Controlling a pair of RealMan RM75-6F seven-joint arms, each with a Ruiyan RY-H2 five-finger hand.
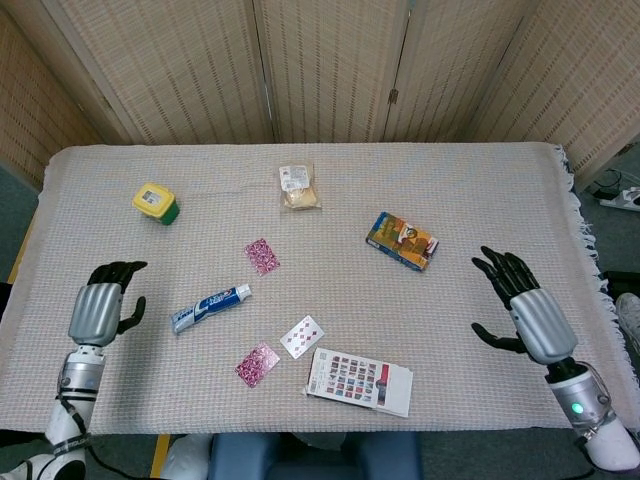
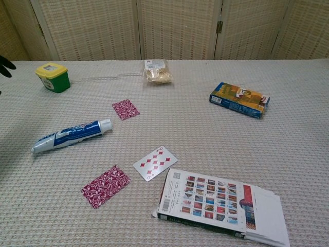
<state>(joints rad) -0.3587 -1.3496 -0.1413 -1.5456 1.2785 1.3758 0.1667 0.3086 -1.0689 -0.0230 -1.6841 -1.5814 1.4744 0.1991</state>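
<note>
A blue and white toothpaste tube [image 1: 210, 306] [image 2: 70, 136] lies on the table cloth, cap toward the back right. My left hand [image 1: 100, 309] hovers open to the left of it, apart from it; only a dark fingertip shows at the left edge of the chest view. My right hand [image 1: 528, 310] is open near the table's right side, holding nothing, to the right of a colourful box [image 1: 402, 240] [image 2: 239, 100]. The chest view does not show the right hand.
A yellow-lidded green tub [image 1: 156, 202] [image 2: 52, 76] stands at the back left, a snack packet [image 1: 299, 187] [image 2: 157, 71] at the back middle. Two playing cards [image 1: 302, 336] [image 2: 154, 163] and a picture booklet [image 1: 360, 380] [image 2: 221, 206] lie near the front; a third card lies mid-table.
</note>
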